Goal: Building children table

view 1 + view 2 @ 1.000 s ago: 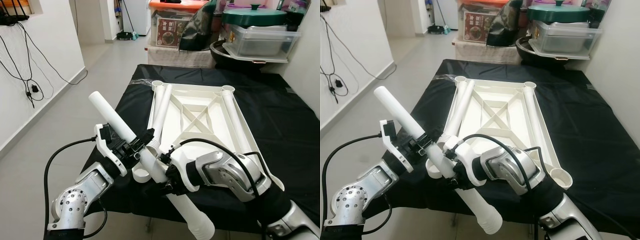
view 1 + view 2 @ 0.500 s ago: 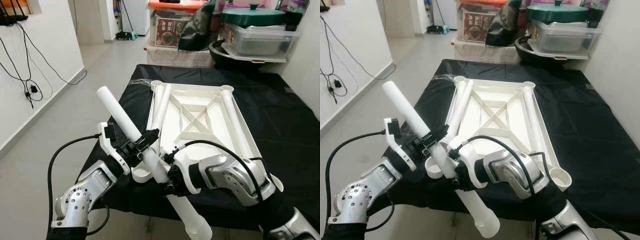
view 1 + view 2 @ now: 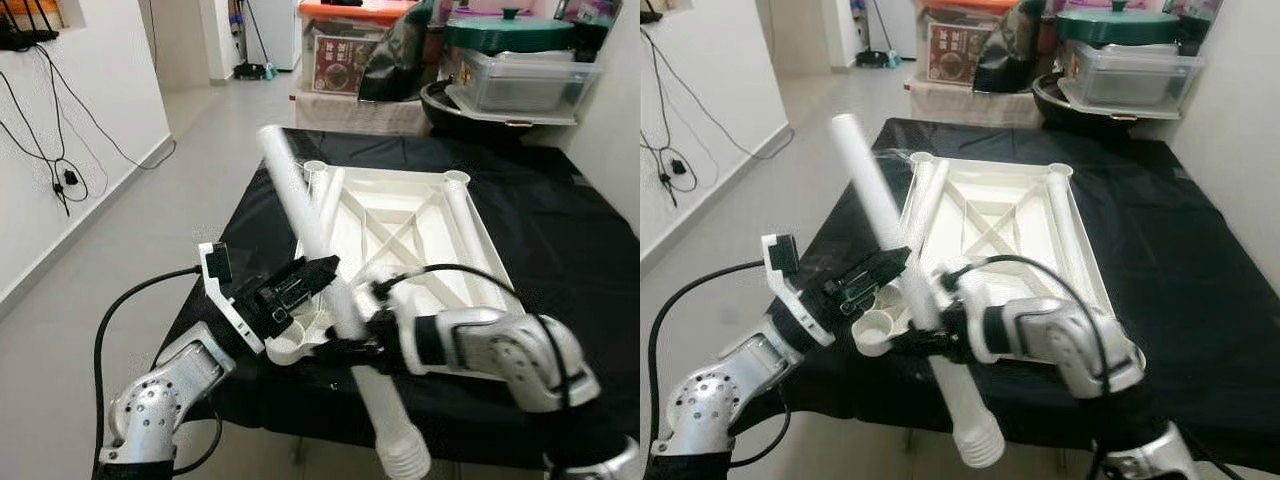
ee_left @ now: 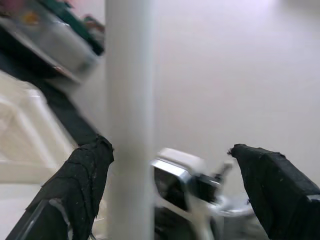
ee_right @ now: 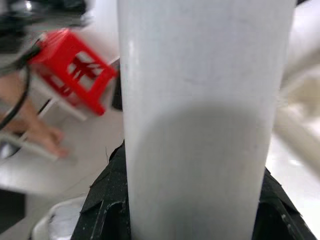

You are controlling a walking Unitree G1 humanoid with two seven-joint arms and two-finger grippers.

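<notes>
Long white plastic tube leg [image 3: 318, 262] runs as a steep diagonal thru the middle of the left eye view, plain end up near top centre, ribbed threaded end down at bottom centre-right, below the table edge. Right gripper [image 3: 352, 345] is clamped round it a bit below mid-length, black fingers [image 5: 102, 200] hugging both sides of the tube in the right wrist view. Left gripper [image 3: 300, 285] sits centre-left of frame, just beside the tube on its left; in the left wrist view its two black fingers [image 4: 82, 185] stand spread wide, tube close against one finger, the other well apart, so it's open, not gripping. White plastic upside-down kids' tabletop w/ X-shaped ribs [image 3: 405, 225] lies centre-right on the black cloth-covered table [image 3: 560, 240]. Three more white tube legs lie in it: two [image 3: 325, 205] along its left side, one [image 3: 460, 235] along its right. Round white corner socket [image 3: 875, 332] shows at the tabletop's near-left corner, lower centre-left of the right eye view, just under the left gripper; whether they touch, can't tell. Upper right of frame, behind the table: green lidded pot [image 3: 508, 30] atop a clear plastic storage box [image 3: 520, 80]. Red plastic stool [image 5: 75, 75], blurred, at upper left of the right wrist view. Black cables [image 3: 50, 130] hang on the white wall, upper left.
</notes>
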